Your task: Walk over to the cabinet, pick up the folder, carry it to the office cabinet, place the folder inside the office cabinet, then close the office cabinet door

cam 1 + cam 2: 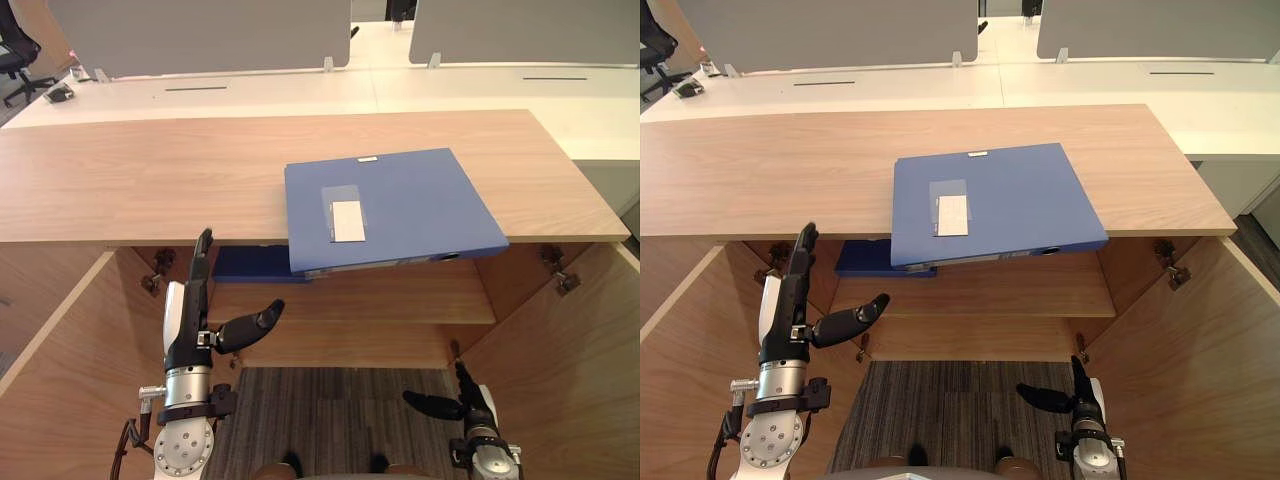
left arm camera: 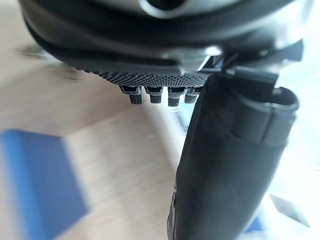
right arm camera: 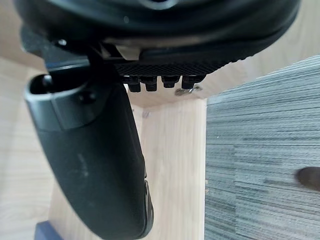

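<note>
A blue folder [image 1: 390, 212] with a white label lies flat on the wooden cabinet top [image 1: 150, 170], its front edge jutting over the open cabinet below. A second, darker blue folder [image 1: 247, 264] rests on the shelf inside the cabinet. My left hand [image 1: 192, 300] is raised in front of the left part of the opening, fingers straight up and thumb pointing right, holding nothing. My right hand [image 1: 465, 398] hangs low over the carpet at the lower right, fingers straight, empty.
Both cabinet doors [image 1: 55, 370] [image 1: 575, 350] stand swung open toward me on either side. An inner shelf [image 1: 350, 300] spans the cabinet. Grey striped carpet [image 1: 330, 410] lies below. White desks with grey partitions [image 1: 200, 35] stand behind the cabinet, and an office chair [image 1: 18, 55] at the far left.
</note>
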Controlling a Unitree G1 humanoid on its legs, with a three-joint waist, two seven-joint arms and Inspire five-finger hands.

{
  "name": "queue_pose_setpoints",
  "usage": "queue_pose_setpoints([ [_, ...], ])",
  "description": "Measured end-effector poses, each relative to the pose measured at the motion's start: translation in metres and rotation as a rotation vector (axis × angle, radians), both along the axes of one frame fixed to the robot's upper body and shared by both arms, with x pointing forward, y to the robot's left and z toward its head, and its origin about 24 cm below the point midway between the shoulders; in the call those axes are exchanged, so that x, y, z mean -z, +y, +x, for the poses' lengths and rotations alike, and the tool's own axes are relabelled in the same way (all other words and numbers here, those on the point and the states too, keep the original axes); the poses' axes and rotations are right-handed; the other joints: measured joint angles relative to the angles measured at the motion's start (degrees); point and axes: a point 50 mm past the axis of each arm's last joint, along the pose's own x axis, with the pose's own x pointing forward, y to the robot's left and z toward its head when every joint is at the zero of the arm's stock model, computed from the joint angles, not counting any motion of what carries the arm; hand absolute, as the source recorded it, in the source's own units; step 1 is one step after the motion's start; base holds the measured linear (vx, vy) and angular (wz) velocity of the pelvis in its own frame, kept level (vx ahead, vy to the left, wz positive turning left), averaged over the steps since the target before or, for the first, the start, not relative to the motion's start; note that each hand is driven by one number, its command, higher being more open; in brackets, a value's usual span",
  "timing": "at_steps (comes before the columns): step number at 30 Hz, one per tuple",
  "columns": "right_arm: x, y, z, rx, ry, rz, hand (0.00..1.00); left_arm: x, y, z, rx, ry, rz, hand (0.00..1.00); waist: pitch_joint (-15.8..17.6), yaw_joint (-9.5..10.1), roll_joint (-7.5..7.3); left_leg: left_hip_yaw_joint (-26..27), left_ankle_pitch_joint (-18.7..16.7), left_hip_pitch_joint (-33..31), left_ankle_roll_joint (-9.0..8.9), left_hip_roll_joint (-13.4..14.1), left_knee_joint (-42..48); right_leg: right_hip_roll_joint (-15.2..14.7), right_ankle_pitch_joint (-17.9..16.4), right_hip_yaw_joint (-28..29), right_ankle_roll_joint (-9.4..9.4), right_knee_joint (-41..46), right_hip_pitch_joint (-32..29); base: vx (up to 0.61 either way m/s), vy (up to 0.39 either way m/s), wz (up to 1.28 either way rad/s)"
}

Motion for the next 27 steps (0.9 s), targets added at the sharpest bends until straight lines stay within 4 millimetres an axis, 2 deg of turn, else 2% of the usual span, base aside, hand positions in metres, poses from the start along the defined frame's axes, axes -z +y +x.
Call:
queue_pose_setpoints([
  [2,0.000,0.000,-0.001,0.000,0.002,-0.005,1.00,-0.020,-0.007,-0.001,0.042,-0.111,0.026,1.00,-0.10,-0.01,0.02,0.02,-0.01,0.62,0.01,0.10,-0.14,-0.03,0.05,0.00,0.07,-0.18,0.71,-0.03,-0.009,0.00],
  [6,0.000,0.000,0.000,-0.014,0.006,-0.012,1.00,-0.028,-0.019,0.001,0.112,-0.168,0.038,1.00,-1.06,-0.12,0.12,0.37,0.09,1.01,0.07,0.15,-0.79,-0.03,0.25,0.41,0.23,-0.43,0.72,-0.02,-0.003,-0.04],
  [12,0.006,0.004,-0.005,-0.039,0.043,-0.010,1.00,-0.023,-0.050,0.015,0.287,-0.164,0.196,1.00,-1.92,-0.26,0.08,1.89,0.76,2.73,0.02,0.04,-2.79,0.09,0.95,1.79,0.25,-1.83,1.49,0.00,0.005,-0.12],
  [17,0.006,0.006,-0.004,-0.050,0.043,-0.003,1.00,-0.005,-0.076,0.038,0.359,-0.121,0.432,1.00,-2.35,-2.00,-0.01,3.31,1.11,3.05,0.10,-0.13,-4.16,0.10,1.19,3.17,0.40,-2.01,0.44,0.02,0.011,-0.14],
  [22,0.007,0.007,-0.006,-0.050,0.048,0.003,1.00,-0.001,-0.081,0.048,0.313,-0.118,0.575,1.00,-2.48,-2.80,-0.08,3.49,1.12,3.04,0.11,-0.54,-4.67,0.09,1.20,3.29,0.42,-2.21,0.11,0.02,0.005,-0.03],
  [23,0.007,0.008,-0.006,-0.051,0.048,0.006,1.00,-0.001,-0.080,0.050,0.295,-0.123,0.610,0.00,-2.60,-2.82,-0.08,3.49,1.29,3.05,0.17,-0.60,-5.11,0.11,1.21,3.31,0.43,-2.21,-0.15,0.00,0.000,0.00],
  [27,0.008,0.010,-0.006,-0.050,0.046,0.023,1.00,0.006,-0.074,0.057,0.227,-0.097,0.688,0.00,-2.63,-3.03,-0.11,3.49,1.72,3.08,0.28,-0.75,-6.12,0.10,1.22,3.27,0.45,-2.21,-0.62,0.00,0.000,0.00],
])
